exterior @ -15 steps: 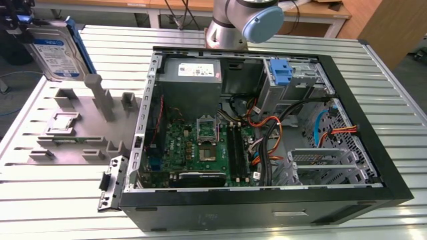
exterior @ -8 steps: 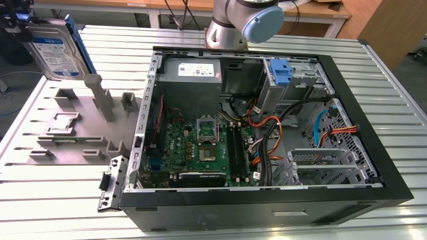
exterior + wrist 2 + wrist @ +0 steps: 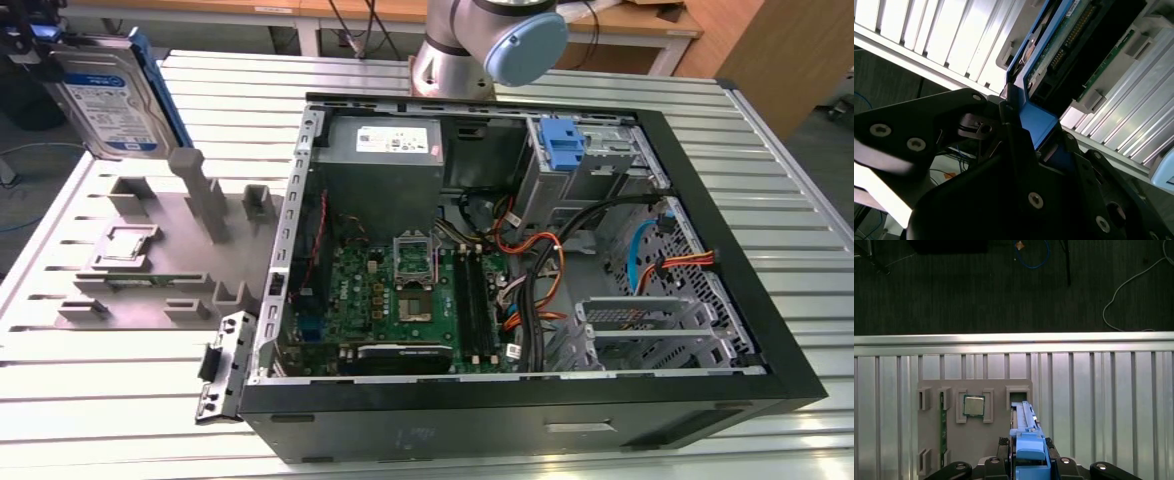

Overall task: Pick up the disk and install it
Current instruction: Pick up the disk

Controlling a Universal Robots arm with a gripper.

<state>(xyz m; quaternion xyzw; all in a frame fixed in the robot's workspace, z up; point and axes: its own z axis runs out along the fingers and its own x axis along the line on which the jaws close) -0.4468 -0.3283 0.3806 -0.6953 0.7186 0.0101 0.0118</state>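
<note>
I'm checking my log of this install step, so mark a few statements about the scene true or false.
1. The hand grips the disk by its blue carrier. True.
2. The disk is seated inside the computer case. False: it is outside the case, near the grey tray, at the exterior view's left.
3. A processor chip lies in a pocket of the grey tray. True.
4. The computer case is closed. False: it is open, with the motherboard showing.

The disk point(image 3: 114, 100) is framed in smooth blue plastic; the ribbed table point(image 3: 781, 170) is bare metal.
</note>
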